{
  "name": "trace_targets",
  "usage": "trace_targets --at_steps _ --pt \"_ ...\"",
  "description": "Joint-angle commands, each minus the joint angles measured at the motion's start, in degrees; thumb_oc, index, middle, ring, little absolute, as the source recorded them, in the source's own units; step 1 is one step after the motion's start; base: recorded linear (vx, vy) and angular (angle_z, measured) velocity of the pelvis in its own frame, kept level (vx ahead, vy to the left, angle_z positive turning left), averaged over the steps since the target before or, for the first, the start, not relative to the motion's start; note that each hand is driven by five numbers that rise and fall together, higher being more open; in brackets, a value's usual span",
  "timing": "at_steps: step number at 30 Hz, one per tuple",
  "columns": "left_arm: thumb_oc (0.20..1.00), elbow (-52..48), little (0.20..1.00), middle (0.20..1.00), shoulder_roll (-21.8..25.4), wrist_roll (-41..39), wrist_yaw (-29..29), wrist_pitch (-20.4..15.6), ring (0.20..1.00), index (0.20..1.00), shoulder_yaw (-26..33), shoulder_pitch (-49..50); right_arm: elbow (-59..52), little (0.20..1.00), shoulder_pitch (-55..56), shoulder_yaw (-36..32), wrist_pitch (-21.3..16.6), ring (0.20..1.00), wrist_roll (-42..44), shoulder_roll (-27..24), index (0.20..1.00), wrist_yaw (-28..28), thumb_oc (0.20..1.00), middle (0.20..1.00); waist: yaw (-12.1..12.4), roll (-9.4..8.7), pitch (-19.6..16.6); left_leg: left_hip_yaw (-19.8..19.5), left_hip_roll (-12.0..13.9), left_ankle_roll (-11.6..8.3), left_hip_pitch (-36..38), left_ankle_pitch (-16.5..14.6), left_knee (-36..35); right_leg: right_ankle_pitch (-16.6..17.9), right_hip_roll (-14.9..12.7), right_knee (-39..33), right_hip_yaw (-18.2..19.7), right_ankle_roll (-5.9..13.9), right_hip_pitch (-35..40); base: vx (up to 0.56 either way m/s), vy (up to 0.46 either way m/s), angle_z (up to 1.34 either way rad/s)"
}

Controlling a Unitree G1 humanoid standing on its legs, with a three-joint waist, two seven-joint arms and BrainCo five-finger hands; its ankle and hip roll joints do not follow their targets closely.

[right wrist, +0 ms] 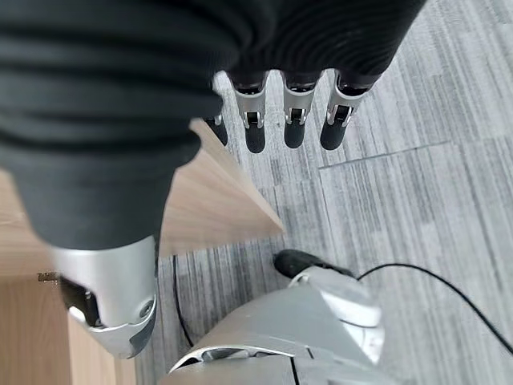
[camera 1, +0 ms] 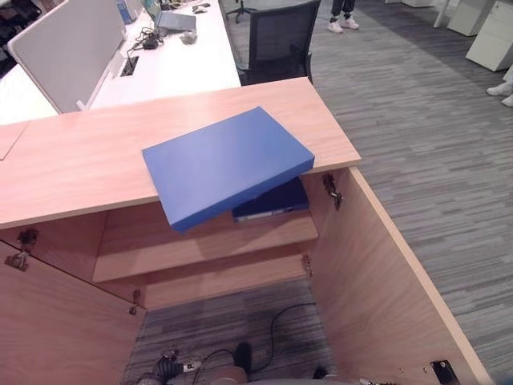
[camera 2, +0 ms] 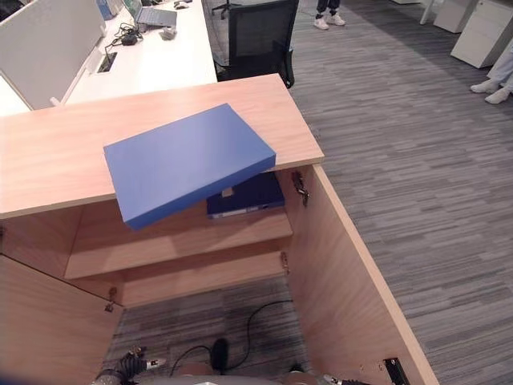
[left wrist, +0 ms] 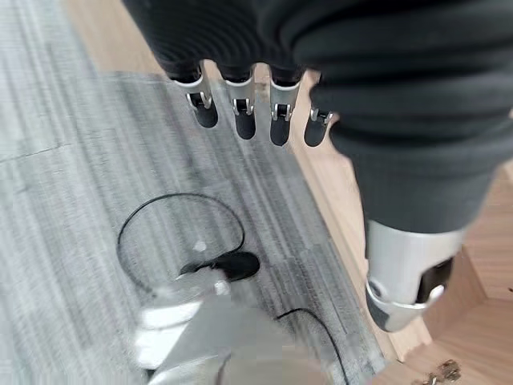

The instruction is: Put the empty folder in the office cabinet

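Cabinet [camera 1: 377,265] open, dark folder [camera 1: 272,200] on upper shelf [camera 1: 200,241]

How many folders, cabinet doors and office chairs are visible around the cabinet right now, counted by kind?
Blue folders: 2, a lighter blue folder overhanging the cabinet top and a dark blue folder on the upper shelf
Open cabinet doors: 2, the left door and the right door
Black office chairs: 1
Total: 5

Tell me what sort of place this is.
Most likely an open-plan office: a white desk with a partition screen, a black office chair, grey carpet, and a wooden cabinet with a blue folder on top.
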Motion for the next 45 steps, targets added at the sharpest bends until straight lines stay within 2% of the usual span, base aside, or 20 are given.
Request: trace_targets --at_steps 1,2,5,6,8,10,14,18,19,21,26,28,29,32,36,38,39,42,44,45 --pt "1.0 -0.1 1.0 1.0 1.3 -2.4 0.6 -1.2 1.0 1.0 -0.2 -6.2 -4.9 1.0 -9.0 1.5 -4.5 1.0 0.5 0.4 1.0 0.5 1.0 1.0 1.4 -3.6 3.3 -3.3 -3.9 -2.65 -2.6 -2.7 5.4 -0.2 -2.5 -0.7 0.5 0.21 1.5 -0.29 -0.062 0.58" --pt "1.0 -0.2 1.0 1.0 1.0 -2.7 0.6 -1.1 1.0 1.0 -0.6 -6.8 -4.9 1.0 -9.4 1.4 -4.5 1.0 0.3 -0.2 1.0 0.3 1.0 1.0 1.0 -3.7 3.8 -3.6 -3.9 -3.16 -3.5 -3.4 7.1 -0.2 -2.8 -0.2 0.2 -0.07 0.4 -0.3 -0.003 0.64" --pt "1.0 -0.7 1.0 1.0 0.5 -2.1 0.3 -0.8 1.0 1.0 -1.0 -6.6 -4.2 1.0 -8.6 0.4 -4.2 1.0 0.2 -0.9 1.0 0.1 1.0 1.0 -0.6 -4.02 3.2 -1.6 -1.0 -3.48 -0.1 -6.2 9.0 0.3 -3.8 0.8 -0.6 -0.82 -1.3 -0.19 0.044 0.39" --pt "1.0 -0.3 1.0 1.0 0.3 -2.0 0.3 -0.9 1.0 1.0 -0.8 -6.2 -3.9 1.0 -7.7 -0.3 -4.2 1.0 0.4 -0.9 1.0 0.3 1.0 1.0 -1.5 -3.84 2.3 -1.9 1.0 -4.08 3.0 -6.5 8.5 0.7 -4.2 1.0 -1.0 -0.72 -1.5 -0.13 0.162 0.82" --pt "1.0 -0.2 1.0 1.0 -0.2 -1.8 0.3 -1.0 1.0 1.0 -0.9 -6.3 -3.4 1.0 -6.7 -1.0 -4.2 1.0 0.1 -1.1 1.0 0.6 1.0 1.0 -3.6 -2.49 0.6 -1.2 5.2 -5.5 7.4 -4.3 5.3 1.8 -4.9 0.9 -2.4 0.27 -2.9 -0.14 0.3 0.74" --pt "1.0 -1.3 1.0 1.0 -0.3 -1.6 0.2 -0.8 1.0 1.0 -1.3 -6.2 -2.9 1.0 -6.1 -2.6 -4.0 1.0 0.3 -1.3 1.0 0.4 1.0 1.0 -4.6 -1.58 -0.1 1.1 6.3 -5.87 8.8 -4.6 1.5 2.9 -5.9 1.1 -3.1 1.24 -3.1 -0.05 0.299 0.38" --pt "1.0 -1.1 1.0 1.0 0.4 -0.8 0.3 -1.0 1.0 1.0 -0.9 -6.0 -1.6 1.0 -5.3 -5.2 -3.6 1.0 1.1 -1.0 1.0 -0.1 1.0 1.0 -5.0 -2.39 -0.2 3.4 2.8 -4.84 11.0 -8.2 -0.7 8.4 -9.1 -1.9 -2.2 4.52 -3.0 -0.05 0.307 0.21" --pt "1.0 0.0 1.0 1.0 1.8 1.0 -0.2 -1.3 1.0 1.0 0.1 -5.9 3.8 1.0 -3.6 -10.2 -2.5 1.0 1.9 -0.9 1.0 -0.3 1.0 1.0 -5.5 -4.5 0.5 3.1 -2.0 -2.13 11.2 -10.8 -0.9 13.2 -13.8 -4.2 -0.2 7.79 -2.9 -0.07 0.36 -0.41" --pt "1.0 0.3 1.0 1.0 2.6 2.1 -0.4 -1.3 1.0 1.0 0.0 -6.3 5.3 1.0 -3.0 -11.2 -2.3 1.0 2.3 -0.4 1.0 -0.2 1.0 1.0 -5.7 -5.35 0.8 2.8 -3.7 -1.06 11.1 -11.4 -0.8 14.4 -14.9 -5.1 0.5 8.34 -2.8 -0.05 0.296 0.16" --pt "1.0 0.5 1.0 1.0 3.1 2.6 -0.4 -1.3 1.0 1.0 0.1 -6.4 5.0 1.0 -3.0 -11.2 -2.4 1.0 2.7 0.2 1.0 -0.2 1.0 1.0 -5.8 -5.86 1.0 2.9 -4.4 -0.44 11.2 -11.5 -1.2 15.0 -15.2 -4.8 1.1 8.49 -3.1 -0.03 0.156 0.24" --pt "1.0 -0.1 1.0 1.0 3.5 2.2 -0.4 -1.4 1.0 1.0 0.1 -6.4 3.4 1.0 -4.0 -9.7 -2.9 1.0 3.5 1.5 1.0 0.0 1.0 1.0 -5.5 -6.08 2.3 3.9 -4.8 0.73 11.8 -11.1 -1.6 15.5 -14.8 -1.1 2.5 8.25 -4.7 -0.03 0.106 -0.08" --pt "1.0 -0.6 1.0 1.0 3.6 1.9 -0.5 -1.5 1.0 1.0 -0.2 -6.6 2.6 1.0 -4.8 -8.0 -3.3 1.0 3.6 1.9 1.0 0.3 1.0 1.0 -5.2 -5.49 2.9 4.5 -4.6 1.33 11.5 -10.8 -1.2 12.6 -12.1 1.2 2.6 7.21 -4.9 -0.08 0.154 -0.47" --pt "1.0 -0.8 1.0 1.0 3.8 1.9 -0.5 -1.5 1.0 1.0 -0.4 -6.5 1.9 1.0 -5.5 -6.6 -3.4 1.0 2.9 2.3 1.0 0.3 1.0 1.0 -4.6 -5.79 2.7 4.8 -5.4 1.88 10.6 -10.5 -0.5 11.9 -10.8 1.5 2.0 6.72 -4.9 -0.05 0.12 -0.63" --pt "1.0 -0.7 1.0 1.0 3.6 1.9 -0.7 -1.6 1.0 1.0 -0.4 -6.4 0.6 1.0 -5.8 -5.0 -3.9 1.0 2.6 2.6 1.0 0.7 1.0 1.0 -4.2 -5.97 2.1 4.2 -5.7 2.0 9.9 -10.1 -0.2 11.3 -9.8 -0.1 2.0 6.72 -3.8 0.0 0.025 -0.08" --pt "1.0 -0.3 1.0 1.0 3.3 2.2 -0.9 -1.6 1.0 1.0 -0.2 -6.2 0.0 1.0 -6.1 -4.1 -4.0 1.0 2.3 2.6 1.0 0.8 1.0 1.0 -3.8 -6.33 1.1 4.3 -5.7 1.92 9.7 -9.7 -1.1 11.3 -9.5 -2.0 3.1 6.82 -2.7 0.04 -0.002 0.03" --pt "1.0 -0.3 1.0 1.0 3.2 2.8 -1.1 -1.5 1.0 1.0 -0.5 -6.1 -0.6 1.0 -6.4 -4.0 -4.0 1.0 2.2 2.6 1.0 0.8 1.0 1.0 -3.6 -6.55 0.9 4.0 -6.0 2.06 9.7 -9.7 -1.5 11.2 -9.6 -1.5 3.0 6.85 -2.9 0.04 0.028 -0.06" --pt "1.0 -0.1 1.0 1.0 3.1 3.4 -1.2 -1.5 1.0 1.0 -0.9 -6.0 -1.0 1.0 -6.5 -4.1 -4.0 1.0 2.5 2.7 1.0 0.9 1.0 1.0 -3.7 -6.41 1.2 3.5 -6.2 2.41 10.2 -9.9 -1.7 11.2 -9.6 1.2 3.0 6.86 -3.8 0.02 0.046 0.12" --pt "1.0 -0.4 1.0 1.0 3.3 3.7 -0.9 -1.4 1.0 1.0 -1.2 -6.1 -1.9 1.0 -7.2 -3.6 -4.1 1.0 2.7 2.9 1.0 0.7 1.0 1.0 -3.9 -5.77 3.1 3.8 -5.7 2.74 11.2 -10.1 -2.1 12.8 -10.4 7.3 0.4 7.66 -7.3 0.0 0.039 0.08" --pt "1.0 -0.4 1.0 1.0 3.3 3.6 -0.9 -1.4 1.0 1.0 -1.1 -5.9 -1.8 1.0 -7.2 -3.6 -4.1 1.0 2.8 2.9 1.0 0.6 1.0 1.0 -4.0 -5.75 3.1 4.1 -5.6 2.53 11.5 -10.3 -2.4 12.4 -10.4 6.6 -0.8 7.53 -7.6 0.1 -0.029 0.03" --pt "1.0 -0.2 1.0 1.0 3.4 3.8 -1.0 -1.2 1.0 1.0 -1.1 -6.1 -1.6 1.0 -7.4 -3.6 -4.1 1.0 2.9 2.8 1.0 0.5 1.0 1.0 -4.2 -6.01 2.9 4.5 -5.8 2.27 12.0 -10.7 -2.7 11.8 -9.5 3.2 -2.5 6.77 -8.2 0.2 -0.081 0.05"
